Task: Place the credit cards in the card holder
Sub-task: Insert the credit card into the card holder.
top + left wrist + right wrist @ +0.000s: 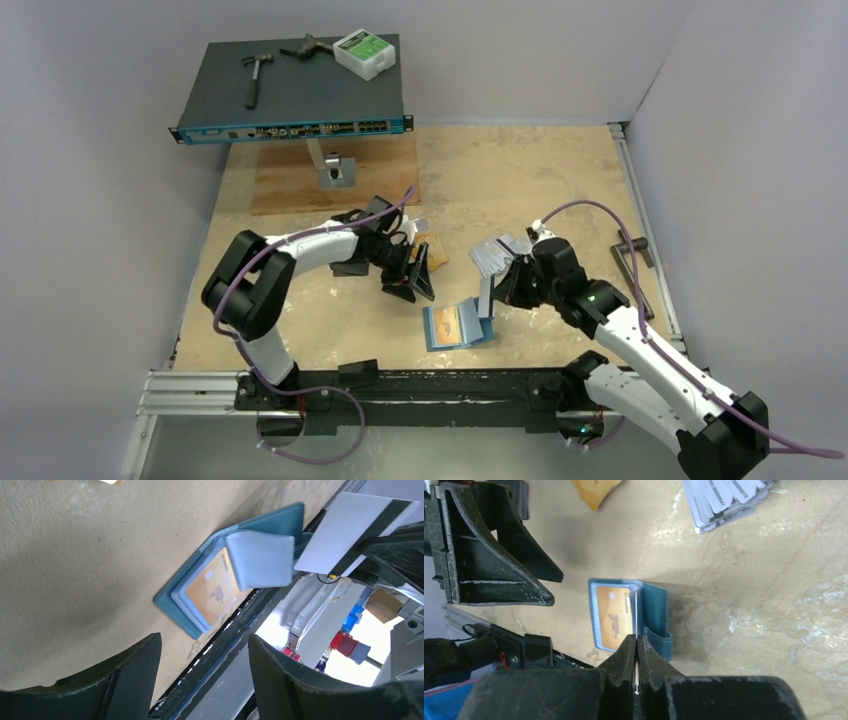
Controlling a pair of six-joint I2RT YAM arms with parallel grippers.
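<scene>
The teal card holder point(455, 326) lies open near the table's front edge, with an orange-gold card point(449, 322) in its inner pocket. It also shows in the left wrist view point(260, 560) and the right wrist view point(655, 605). My right gripper point(492, 292) is shut on a silver-white card with a dark stripe point(350, 527). It holds that card on edge point(636, 600) just above the holder's fold. My left gripper point(415, 278) is open and empty, left of and behind the holder. A stack of silver cards point(500, 253) and some orange cards point(433, 250) lie behind.
A network switch point(295, 85) on a stand at the back left carries a hammer point(256, 75) and a white box point(366, 53). A wooden board point(300, 175) lies under it. A dark metal handle point(632, 255) lies at the right edge. The front rail point(400, 385) runs close to the holder.
</scene>
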